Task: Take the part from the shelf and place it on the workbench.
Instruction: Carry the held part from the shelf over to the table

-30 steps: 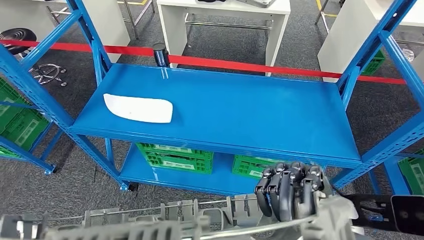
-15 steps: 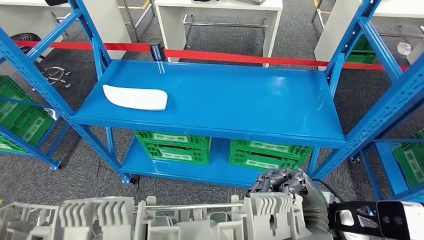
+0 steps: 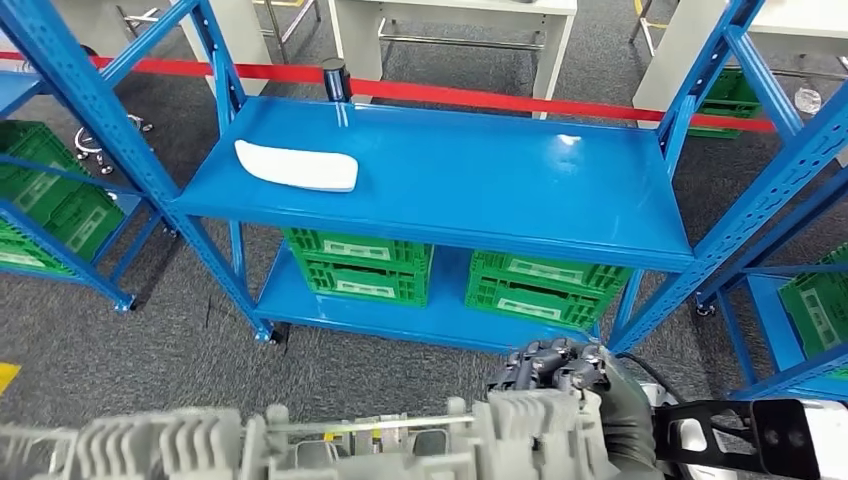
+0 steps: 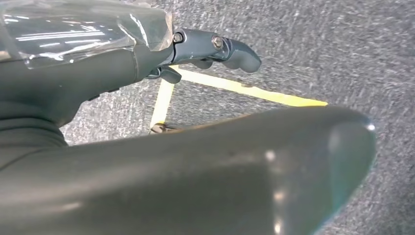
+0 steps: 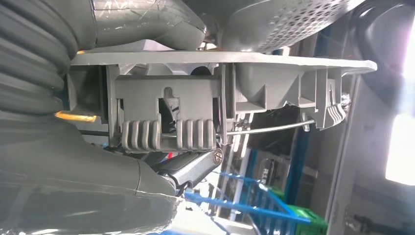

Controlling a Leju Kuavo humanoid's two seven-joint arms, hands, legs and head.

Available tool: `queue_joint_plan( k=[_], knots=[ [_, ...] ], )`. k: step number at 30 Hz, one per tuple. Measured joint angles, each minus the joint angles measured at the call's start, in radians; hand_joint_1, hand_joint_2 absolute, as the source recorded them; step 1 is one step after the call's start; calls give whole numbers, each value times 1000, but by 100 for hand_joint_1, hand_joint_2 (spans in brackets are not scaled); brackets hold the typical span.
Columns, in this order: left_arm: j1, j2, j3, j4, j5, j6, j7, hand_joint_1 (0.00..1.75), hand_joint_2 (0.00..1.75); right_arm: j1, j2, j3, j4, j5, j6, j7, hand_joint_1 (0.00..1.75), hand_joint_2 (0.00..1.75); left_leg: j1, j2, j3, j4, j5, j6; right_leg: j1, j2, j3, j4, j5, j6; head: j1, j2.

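A long grey ribbed plastic part (image 3: 300, 450) lies across the bottom of the head view, well in front of the blue shelf (image 3: 450, 175). My right hand (image 3: 555, 368) grips its right end, dark fingers curled over the top edge. In the right wrist view the same part (image 5: 195, 93) is clamped between the thumb and fingers of that hand (image 5: 88, 191). A white curved part (image 3: 297, 165) lies on the shelf's left side. My left hand (image 4: 147, 152) hangs over grey carpet with nothing in it, thumb and fingers (image 4: 220, 49) apart.
Green crates (image 3: 360, 265) sit on the shelf's lower level. More blue racks with green crates stand at the left (image 3: 40, 190) and right (image 3: 800, 290). Behind the shelf run a red tape (image 3: 480, 98) and white tables (image 3: 460, 25). Yellow floor lines (image 4: 244, 90) cross the carpet.
The whole head view has shifted: the shelf now looks farther off and more floor shows. The grey part stays in my right hand, still at the bottom of the picture.
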Motion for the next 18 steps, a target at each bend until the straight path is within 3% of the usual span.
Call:
queue_joint_plan(
  k=[1,2,3,4,6,7,9,11,12,14,16,17,18],
  knots=[
    [-1,-3,0,0,0,0,2,0,0,-3,-1,2,0,-8,2,-2,150,175,-1,1,-18,1,13,2,0,0,-18,70,-41,-2,2,0],
    [-1,-6,0,0,0,0,4,0,0,-4,-1,4,0,-13,4,-3,150,175,-1,2,-34,2,25,2,-1,0,-28,128,-63,2,2,0],
    [-1,-10,0,0,0,0,7,0,0,-7,-2,5,0,-17,7,-5,150,175,-1,3,-52,4,37,1,-2,0,-25,162,-65,11,3,0],
    [-1,-12,0,0,0,2,10,0,0,-11,-3,5,1,-19,11,-8,150,175,0,4,-69,7,49,-1,-4,0,-6,160,-49,24,3,0],
    [-1,-16,-1,0,0,7,13,0,0,-24,-4,6,1,-16,18,-19,150,175,3,5,-104,22,67,-10,-8,0,81,56,-8,44,3,0],
    [-1,-17,-2,0,0,10,14,0,0,-32,-4,6,1,-15,21,-24,150,175,3,5,-122,35,73,-15,-8,1,133,-22,-8,45,3,0],
    [-2,-16,-3,0,0,12,16,0,0,-41,-4,6,1,-12,22,-30,150,175,2,5,-143,55,85,-27,-5,2,187,-114,-28,33,1,0],
    [-1,-16,-3,0,0,13,17,0,0,-44,-5,6,1,-10,22,-32,150,175,5,4,-150,60,97,-38,-2,2,181,-123,-29,15,-1,0],
    [-1,-16,-4,0,-1,15,18,0,0,-45,-4,6,1,-7,21,-32,150,175,8,3,-154,65,90,-43,-3,1,173,-122,-21,6,-1,0],
    [0,-16,-9,0,-2,18,18,0,0,-48,-2,5,0,7,19,-33,150,175,13,1,-171,117,22,-54,-6,-1,154,-123,0,-11,-3,0],
    [-1,-16,-18,0,-3,19,18,0,0,-48,1,3,0,29,18,-39,150,175,14,0,-196,236,-85,-63,-3,-2,130,-122,23,-18,-5,0],
    [-3,-17,-23,0,-3,18,19,0,0,-48,2,2,0,41,20,-44,150,175,14,-1,-205,296,-115,-65,-2,1,117,-121,36,-18,-6,0],
    [-4,-17,-28,0,-3,16,18,0,0,-49,0,1,0,50,25,-53,150,175,14,-1,-203,337,-121,-64,0,4,102,-120,49,-17,-5,0]
  ],
)
